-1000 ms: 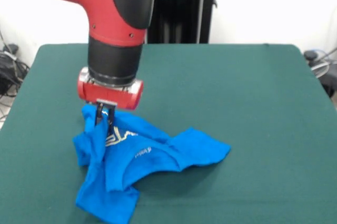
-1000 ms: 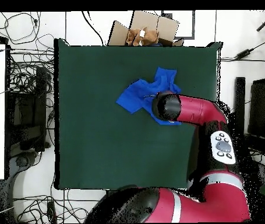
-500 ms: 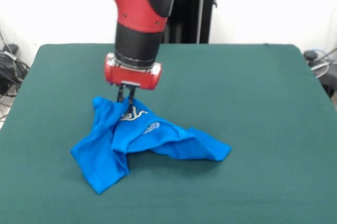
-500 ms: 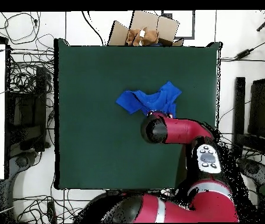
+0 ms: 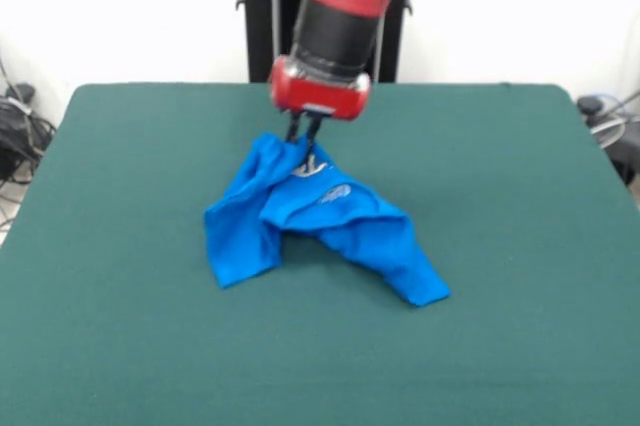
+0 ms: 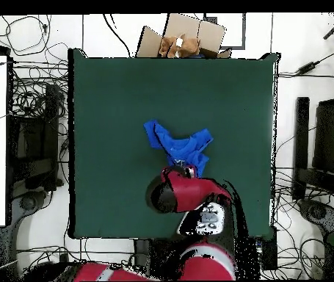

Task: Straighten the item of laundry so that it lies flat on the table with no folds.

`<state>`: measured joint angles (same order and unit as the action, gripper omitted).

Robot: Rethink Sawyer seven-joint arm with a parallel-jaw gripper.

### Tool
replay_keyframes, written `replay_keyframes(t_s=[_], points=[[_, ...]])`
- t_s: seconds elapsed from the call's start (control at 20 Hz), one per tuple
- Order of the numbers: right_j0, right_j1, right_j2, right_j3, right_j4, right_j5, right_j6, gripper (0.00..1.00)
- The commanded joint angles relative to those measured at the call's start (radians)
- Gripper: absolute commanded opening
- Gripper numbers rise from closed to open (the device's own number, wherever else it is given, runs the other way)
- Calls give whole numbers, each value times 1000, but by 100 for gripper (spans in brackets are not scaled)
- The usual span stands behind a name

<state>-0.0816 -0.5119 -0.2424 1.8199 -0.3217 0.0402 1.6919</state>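
Observation:
The item of laundry (image 5: 320, 216), a bright blue T-shirt, lies bunched in folds near the middle of the dark green table (image 5: 520, 196). One end is lifted into a peak and the rest trails toward the front in two lobes. My gripper (image 5: 304, 139) is shut on that raised peak, its dark fingers pinching the fabric below the red wrist. Seen from overhead, the shirt (image 6: 177, 147) spreads just beyond the arm, which hides the gripper and the pinched part. A bit of white print shows on the shirt.
A cardboard box (image 6: 184, 37) with brown items sits off the table's far edge in the overhead view. Cables and equipment surround the table (image 6: 111, 110) on the floor. A black stand (image 5: 262, 16) rises behind the arm.
My gripper has moved toward the robot's side of the table and to the right in the front view, dragging the pinched shirt with it. The shirt has stretched out behind.

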Motion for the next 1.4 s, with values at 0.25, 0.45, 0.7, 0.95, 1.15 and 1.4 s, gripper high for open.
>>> replay_keyframes(t_s=[0.25, 0.45, 0.7, 0.95, 1.15, 1.4], points=[[214, 83, -161, 210, 235, -238, 375, 0], [205, 74, -151, 234, 258, -240, 331, 0], [186, 45, -127, 253, 269, -217, 291, 0], [120, 7, -96, 248, 241, -188, 253, 0], [-32, -20, -39, 219, 193, -177, 217, 0], [-205, -31, 54, 171, 115, -147, 144, 0]])
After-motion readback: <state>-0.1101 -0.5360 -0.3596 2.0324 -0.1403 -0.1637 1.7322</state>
